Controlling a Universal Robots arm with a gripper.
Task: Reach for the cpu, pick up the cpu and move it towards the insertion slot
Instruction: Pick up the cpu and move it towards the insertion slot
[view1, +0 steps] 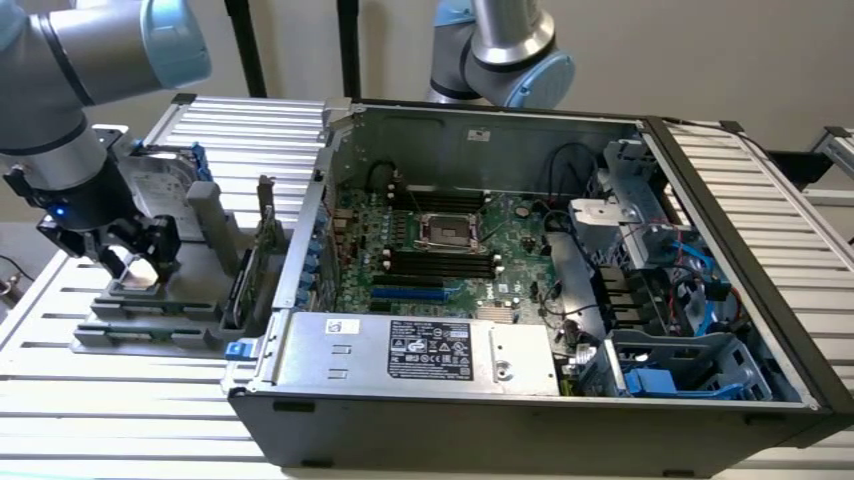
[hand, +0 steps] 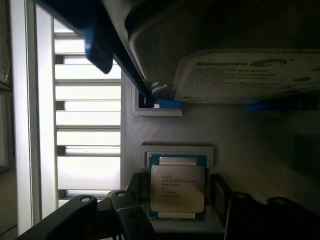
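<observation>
The gripper (view1: 134, 278) hangs over a grey holder (view1: 150, 326), its fingers (hand: 139, 192) closed in from both sides on the cpu (hand: 177, 188), which sits between them in the holder's recess. A hard drive (hand: 240, 75) stands just beyond the hand. The insertion slot (view1: 447, 232) lies well apart, inside the open computer case (view1: 534, 420), toward the exterior view's right.

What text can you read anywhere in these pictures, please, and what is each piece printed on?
"Seagate": on the white label of the large grey hard drive.
Small square silvery-grey cpu: printed lines, too small to read.
Grey metal power supply box, white sticker: too small to read.
</observation>
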